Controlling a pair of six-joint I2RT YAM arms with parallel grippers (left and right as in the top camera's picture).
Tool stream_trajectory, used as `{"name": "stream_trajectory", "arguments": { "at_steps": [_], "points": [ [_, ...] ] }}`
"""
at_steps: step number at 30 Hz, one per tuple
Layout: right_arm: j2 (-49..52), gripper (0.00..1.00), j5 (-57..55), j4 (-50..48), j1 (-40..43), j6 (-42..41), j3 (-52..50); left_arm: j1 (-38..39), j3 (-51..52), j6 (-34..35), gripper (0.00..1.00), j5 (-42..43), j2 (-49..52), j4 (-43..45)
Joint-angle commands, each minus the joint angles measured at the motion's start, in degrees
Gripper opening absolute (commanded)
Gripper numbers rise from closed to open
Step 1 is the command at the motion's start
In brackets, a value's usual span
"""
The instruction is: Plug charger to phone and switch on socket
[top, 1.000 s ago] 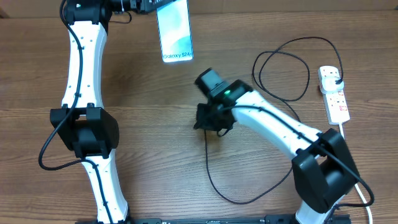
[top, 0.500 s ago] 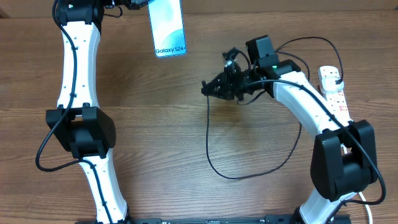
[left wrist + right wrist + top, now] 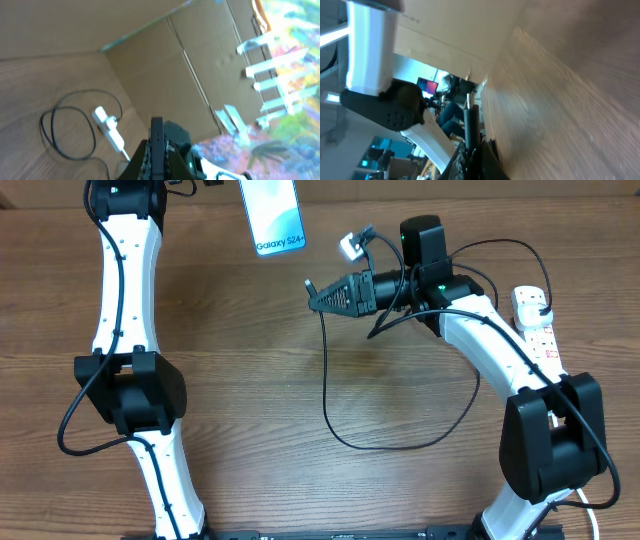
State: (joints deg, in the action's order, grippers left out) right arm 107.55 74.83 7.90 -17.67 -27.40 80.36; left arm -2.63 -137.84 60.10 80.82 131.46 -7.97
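Note:
My left gripper point(image 3: 156, 150) is shut on the phone point(image 3: 272, 215), held in the air at the top of the overhead view, its light-blue screen facing the camera. In the left wrist view the phone point(image 3: 156, 145) shows edge-on between the fingers. My right gripper point(image 3: 318, 297) is shut on the charger's connector end point(image 3: 471, 120), pointing left, below and right of the phone. The black charger cable point(image 3: 340, 435) hangs from it and loops on the table to a plug in the white socket strip point(image 3: 538, 330) at the right edge.
A cardboard wall point(image 3: 165, 55) stands behind the table. The socket's white cord point(image 3: 585, 495) runs down the right side. More cable slack point(image 3: 460, 280) loops behind my right arm. The left arm point(image 3: 125, 300) stretches along the left side.
My right gripper has risen off the table and moved left toward the phone, carrying the cable end. The phone has shifted slightly up and tilted.

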Motion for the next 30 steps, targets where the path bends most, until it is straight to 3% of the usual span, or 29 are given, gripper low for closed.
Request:
{"name": "stream_trajectory", "arguments": {
  "at_steps": [1,10,21,30],
  "points": [
    [0.2,0.04,1.4,-6.6,0.1,-9.8,1.1,0.0,-0.2,7.0,0.04,-4.5,-1.4,2.3],
    [0.2,0.04,0.1,-27.5,0.1,-28.2,1.1,0.0,-0.2,10.4,0.04,-9.6,-1.4,4.5],
    [0.2,0.04,-4.5,-38.1,0.1,-43.3,1.1,0.1,-0.2,15.0,0.04,-10.8,-1.4,10.4],
    [0.2,0.04,-4.7,-44.7,0.1,-47.9,1.1,0.1,-0.2,16.9,0.04,-10.3,-1.4,11.5]
  ]
}}
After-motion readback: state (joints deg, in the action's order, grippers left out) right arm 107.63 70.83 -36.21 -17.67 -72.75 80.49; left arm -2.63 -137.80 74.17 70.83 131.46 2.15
